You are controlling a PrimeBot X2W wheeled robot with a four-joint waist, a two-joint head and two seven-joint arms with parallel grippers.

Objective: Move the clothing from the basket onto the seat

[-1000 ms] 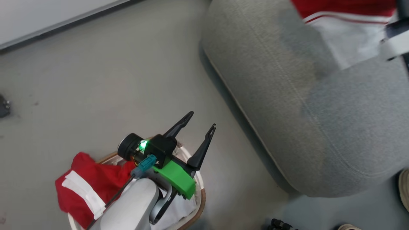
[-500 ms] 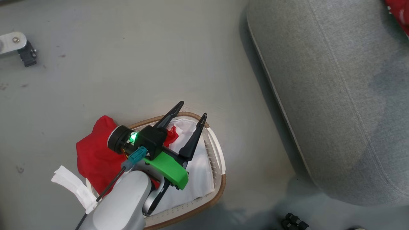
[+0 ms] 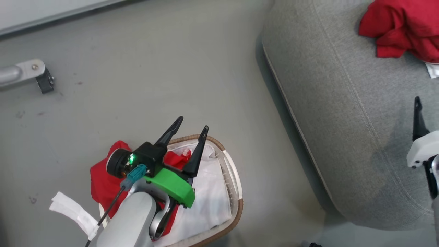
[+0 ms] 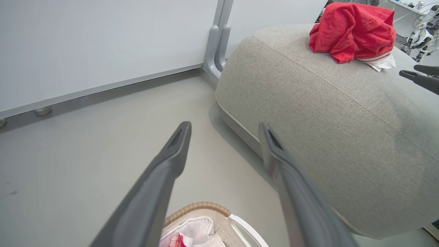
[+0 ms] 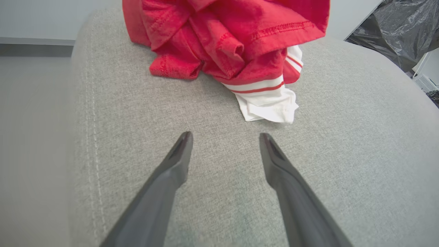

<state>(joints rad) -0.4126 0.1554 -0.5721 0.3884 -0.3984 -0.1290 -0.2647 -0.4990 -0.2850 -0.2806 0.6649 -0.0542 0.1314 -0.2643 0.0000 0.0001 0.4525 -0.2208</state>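
- Left gripper — fingers spread wide, nothing between them, poised above the basket at near left.
- Basket down on the grey floor, to the left of the seat and apart from it.
- One red garment in the basket, bunched beneath the left arm, spilling over the left rim.
- White liner bare across the basket's right side.
- Second red garment crumpled on the far right part of the seat, white striped hem on its near side.
- Right gripper — fingers parted and empty, above bare seat fabric on the near side of that garment, not touching it.
- Metal leg with a caster on the floor at far left.
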